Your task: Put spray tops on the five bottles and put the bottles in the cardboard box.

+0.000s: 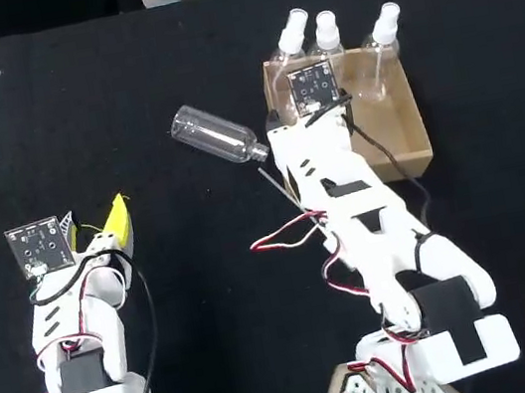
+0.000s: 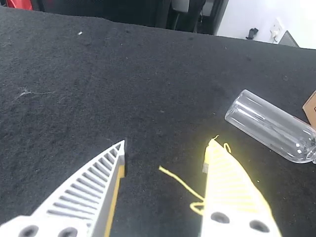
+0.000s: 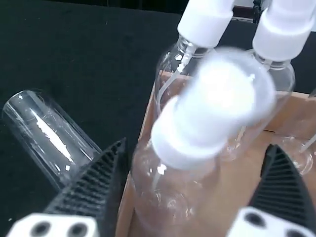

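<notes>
Cardboard box (image 1: 422,143) set on black table (image 1: 76,107). Three spray-topped bottles (image 1: 327,36) stood upright along its far wall. Fourth topped bottle (image 3: 168,197) stood inside box between fingers of right gripper (image 3: 196,145), spread wide, not clamped. Uncapped bottle (image 1: 216,134) laid on table near box, neck toward it. Left gripper (image 2: 167,145) held wide, nothing gripped.

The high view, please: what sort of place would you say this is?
Probably a robotics lab bench: two white arms with exposed wiring, a table under black cloth, and a cardboard box of spray bottles.
</notes>
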{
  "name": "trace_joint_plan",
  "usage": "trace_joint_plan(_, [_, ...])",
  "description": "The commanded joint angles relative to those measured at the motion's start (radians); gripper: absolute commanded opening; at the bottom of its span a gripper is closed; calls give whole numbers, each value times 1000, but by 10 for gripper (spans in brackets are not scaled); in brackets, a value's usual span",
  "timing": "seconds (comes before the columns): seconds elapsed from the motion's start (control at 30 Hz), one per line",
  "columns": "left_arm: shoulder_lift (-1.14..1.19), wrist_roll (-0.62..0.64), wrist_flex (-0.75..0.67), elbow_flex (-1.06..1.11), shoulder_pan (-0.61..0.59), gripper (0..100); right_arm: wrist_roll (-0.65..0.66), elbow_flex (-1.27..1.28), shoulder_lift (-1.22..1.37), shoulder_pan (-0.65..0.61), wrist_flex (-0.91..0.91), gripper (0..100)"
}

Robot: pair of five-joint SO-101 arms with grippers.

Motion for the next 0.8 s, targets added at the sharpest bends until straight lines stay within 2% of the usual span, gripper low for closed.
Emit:
trace_joint_plan(0.0, [-6, -3, 2, 24, 13, 253, 9, -13, -4, -17, 8, 368])
trace_joint_plan(0.5, [-6, -3, 2, 24, 13, 253, 9, 77, -143, -15, 12, 368])
trace_joint_plan(0.77, [-6, -3, 2, 24, 13, 253, 9, -27, -151, -12, 282, 368])
